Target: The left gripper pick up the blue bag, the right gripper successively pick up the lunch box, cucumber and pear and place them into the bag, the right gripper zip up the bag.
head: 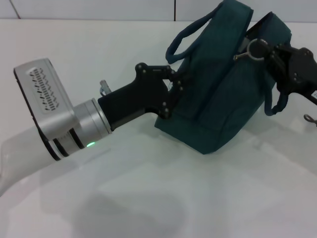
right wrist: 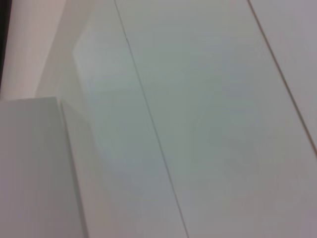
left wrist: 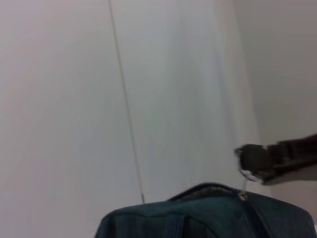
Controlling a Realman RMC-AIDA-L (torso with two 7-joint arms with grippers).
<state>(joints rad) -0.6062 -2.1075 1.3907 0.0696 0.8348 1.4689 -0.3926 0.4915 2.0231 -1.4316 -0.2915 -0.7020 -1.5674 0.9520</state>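
Observation:
The blue bag (head: 218, 89) lies tilted over the white table, its two loop handles sticking out at the top left and the right. My left gripper (head: 171, 96) is shut on the bag's left edge. My right gripper (head: 266, 53) is at the bag's top right, shut on the silver ring pull (head: 256, 48) of the zipper. The left wrist view shows the bag's top (left wrist: 208, 218), with the right gripper (left wrist: 250, 161) holding the ring above the zipper slider (left wrist: 242, 196). The lunch box, cucumber and pear are out of view.
The white table (head: 148, 198) spreads in front of the bag, and a tiled white wall (head: 99, 10) stands behind it. A small metal clip (head: 310, 119) shows at the right edge. The right wrist view holds only white panels.

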